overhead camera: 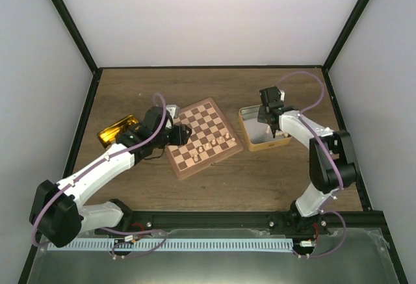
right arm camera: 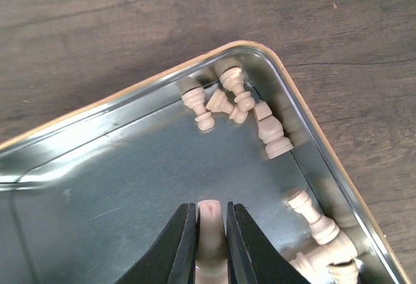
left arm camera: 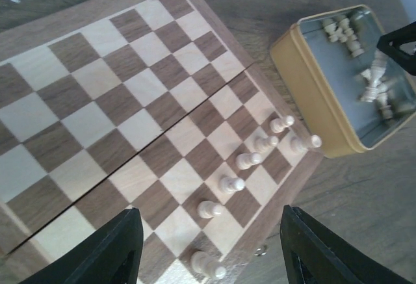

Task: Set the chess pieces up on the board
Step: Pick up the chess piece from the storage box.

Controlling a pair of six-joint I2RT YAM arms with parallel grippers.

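The chessboard (overhead camera: 201,138) lies tilted at the table's middle, with several cream pieces (left arm camera: 248,160) standing in a row along its near-right edge. My left gripper (left arm camera: 208,248) is open and empty, hovering over the board's left corner (overhead camera: 177,134). My right gripper (right arm camera: 209,222) is shut on a cream chess piece (right arm camera: 210,232) well above the floor of the gold tin (overhead camera: 250,146). More cream pieces (right arm camera: 235,99) lie loose in the tin's corner and along its right wall (right arm camera: 318,232).
The tin also shows in the left wrist view (left arm camera: 305,82) just right of the board. A second gold tin (overhead camera: 116,130) lies left of the board beside the left arm. Black frame rails border the table.
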